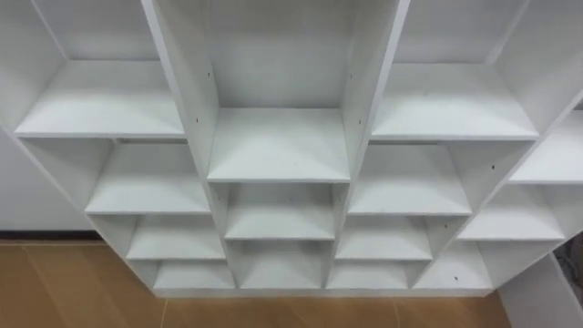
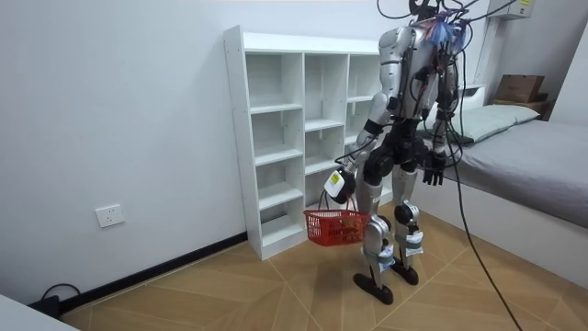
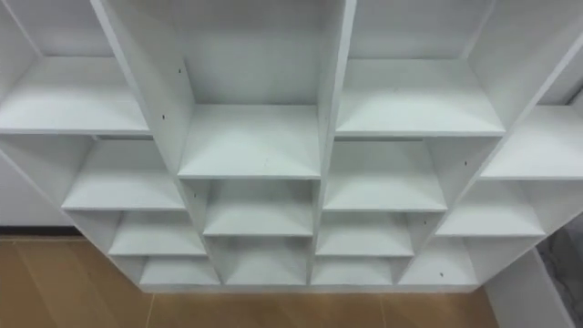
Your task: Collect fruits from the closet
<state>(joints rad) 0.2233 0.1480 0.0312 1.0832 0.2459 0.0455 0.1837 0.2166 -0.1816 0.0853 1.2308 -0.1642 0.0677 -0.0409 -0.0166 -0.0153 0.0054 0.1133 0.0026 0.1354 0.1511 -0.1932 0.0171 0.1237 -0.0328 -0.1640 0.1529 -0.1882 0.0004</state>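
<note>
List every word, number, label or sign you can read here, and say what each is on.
No text can be read in these pictures.
The white closet: bare shelves, no print.
The wall socket: no legible marking.
The yellow label, room view's top right: too small to read.
The red basket in the left hand: no label visible.

Silver-grey torso, arms, legs; black waist, joints; dark cables off shoulders.
</note>
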